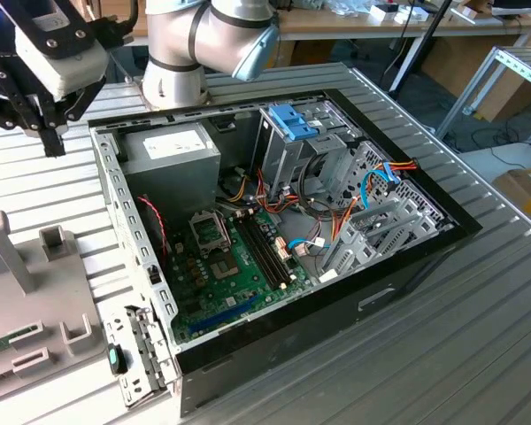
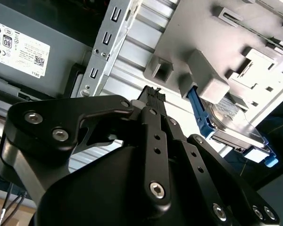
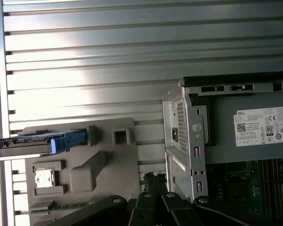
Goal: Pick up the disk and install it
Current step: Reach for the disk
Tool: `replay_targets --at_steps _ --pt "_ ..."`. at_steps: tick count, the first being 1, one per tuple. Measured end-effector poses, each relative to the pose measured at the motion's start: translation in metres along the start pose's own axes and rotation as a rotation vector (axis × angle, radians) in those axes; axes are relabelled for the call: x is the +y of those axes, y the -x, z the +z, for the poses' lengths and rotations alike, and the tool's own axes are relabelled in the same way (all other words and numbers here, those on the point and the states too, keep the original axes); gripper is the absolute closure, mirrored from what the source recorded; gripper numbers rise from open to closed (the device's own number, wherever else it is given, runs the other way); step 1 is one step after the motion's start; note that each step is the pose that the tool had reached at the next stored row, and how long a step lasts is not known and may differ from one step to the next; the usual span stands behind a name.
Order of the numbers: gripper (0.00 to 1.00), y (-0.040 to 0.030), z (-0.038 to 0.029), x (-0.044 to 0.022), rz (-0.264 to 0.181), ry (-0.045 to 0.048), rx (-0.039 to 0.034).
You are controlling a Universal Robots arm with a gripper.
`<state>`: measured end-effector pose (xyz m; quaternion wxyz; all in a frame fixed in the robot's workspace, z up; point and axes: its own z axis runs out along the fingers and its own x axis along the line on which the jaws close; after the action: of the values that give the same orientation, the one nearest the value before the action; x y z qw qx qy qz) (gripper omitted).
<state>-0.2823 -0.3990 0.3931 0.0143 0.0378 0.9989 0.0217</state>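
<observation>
Gripper [image 2: 152,94]: black linkages filled the foreground in both wrist views; its two fingers met at the tips with nothing between them, so it was closed and empty.
Gripper position: it hung above the slotted table [image 1: 478,336], over the bare strip between the grey fixture [image 1: 44,292] and the computer case [image 1: 115,204], touching neither. In the exterior view it was at the upper left, beside the case's corner.
Disk [image 3: 28,147]: it stood on its edge in a slot at one end of the grey fixture, silver body upright, with blue rails along its sides. It was well apart from the gripper and outside the case.
Disk, second wrist view: part of it was hidden behind a raised block of the fixture, with the pale label face and a blue rail showing past the block.
Fixture: a flat grey plastic tray with raised blocks and pockets lay on the table at the exterior view's left of the case. One pocket held a square silvery chip [image 3: 43,178].
Case: it lay on its side with the panel off, open upward.
Inside the case: a green motherboard [image 1: 230,266] sat on the floor, a grey power supply [image 1: 173,146] with a white label sat in the corner nearest the gripper, and an upright metal drive cage [image 1: 288,159] was topped by a blue bracket [image 1: 294,122].
Cables: orange, red and blue leads ran loose beside the cage.
Arm [image 1: 203,35]: its grey joints stood behind the case.
</observation>
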Motion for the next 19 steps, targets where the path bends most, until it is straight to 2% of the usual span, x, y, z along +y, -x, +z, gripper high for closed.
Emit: replay_targets --at_steps 3,5,10,14,19 --pt "0.89 -0.0086 -0.0002 -0.0006 0.000 0.0000 0.0000" --pt "0.89 -0.0175 -0.0005 -0.0013 0.000 0.0000 0.0000" --pt "0.89 -0.0261 -0.0007 -0.0020 0.000 0.0001 -0.0001" --pt "0.89 -0.0468 -0.0010 -0.0035 0.000 -0.0001 0.0000" --pt "0.89 -0.0557 -0.0010 -0.0042 0.000 0.0001 -0.0001"
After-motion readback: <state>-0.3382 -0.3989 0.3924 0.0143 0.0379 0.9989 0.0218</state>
